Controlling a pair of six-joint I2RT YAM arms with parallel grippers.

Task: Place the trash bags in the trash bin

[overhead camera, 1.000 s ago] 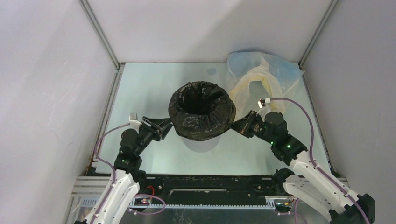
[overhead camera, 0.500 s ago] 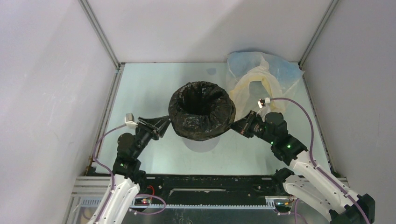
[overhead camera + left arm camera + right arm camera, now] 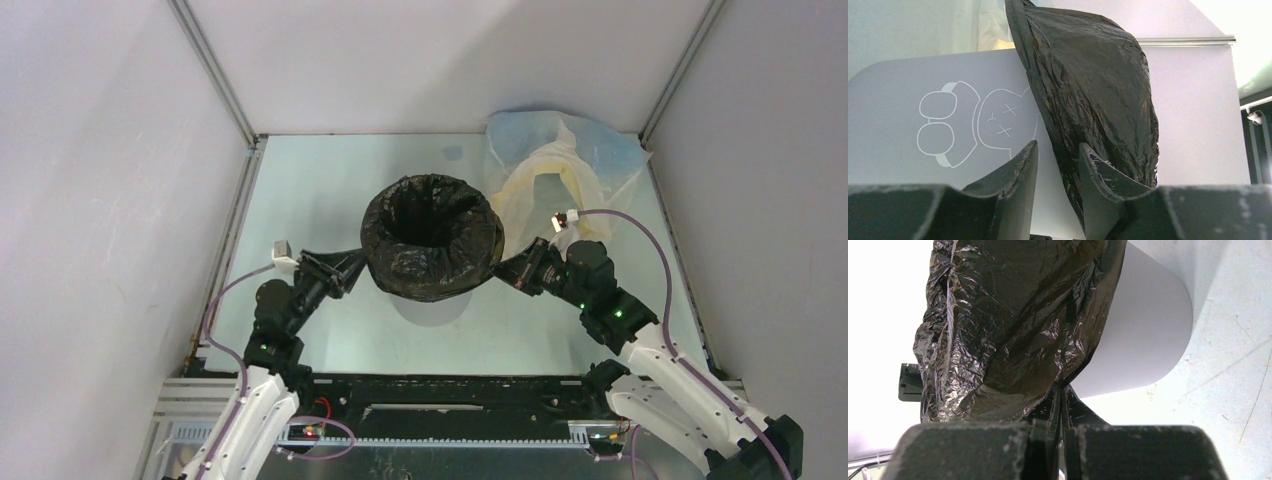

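On the bench (image 3: 300, 180), black trash bag (image 3: 432, 245) lines the trash bin (image 3: 1148, 335), R pincer (image 3: 503, 270) pinching its hem, L pincer (image 3: 356, 263) spread astride the hem, translucent bag (image 3: 575, 155) crumpled back-right, near R pincer

You are reading no letters, numbers or brand names in any of the views. The only sign is appearing in the left wrist view: a white outline drawing (image 3: 979, 125) is standing on the smooth pale wall of the trash bin (image 3: 893, 100). As that view is presenting it, the drawing is showing a rounded cartoon head with two small crosses for eyes. To the left of the head, two rounded lobes are sitting one above the other, joined by a curved band. The black trash bag (image 3: 1088, 95) is hanging against the drawing's right edge, so you are not seeing whether the outline is continuing beneath it.
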